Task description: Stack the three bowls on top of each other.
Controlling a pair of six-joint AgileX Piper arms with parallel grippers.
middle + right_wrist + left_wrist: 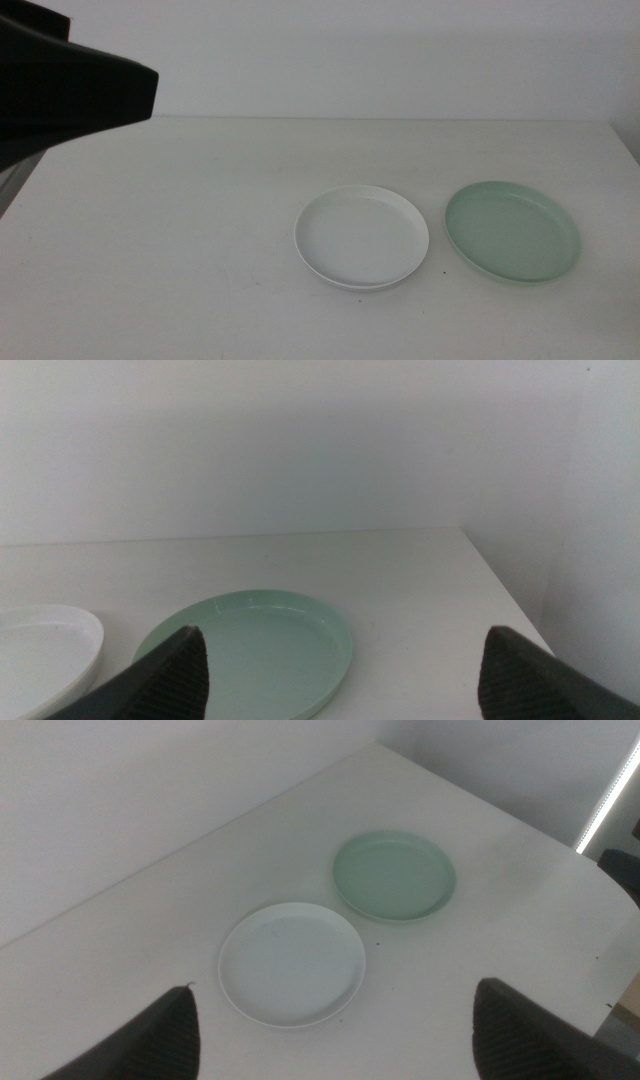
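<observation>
White surface [180,260], bare but for two dishes; far edge against a pale wall. Left arm [60,85], a dark blurred mass at the far left corner, high above the surface. White bowl [361,237], shallow and plate-like, near the middle of the surface toward the right edge; in middle view a second rim seems to show beneath its near side, possibly the grey bowl already nested, not certain. Mint green bowl [512,230] just beside it, nearer the right edge, apart from it. Left gripper [335,1025] raised well to the left of the white bowl, jaws spread wide, empty. Right gripper [345,670] low, near the green bowl, jaws likewise wide apart, holding nothing. Likely light, stiff, smooth plastic; slippery flat faces, so best pinched across the low rim.
</observation>
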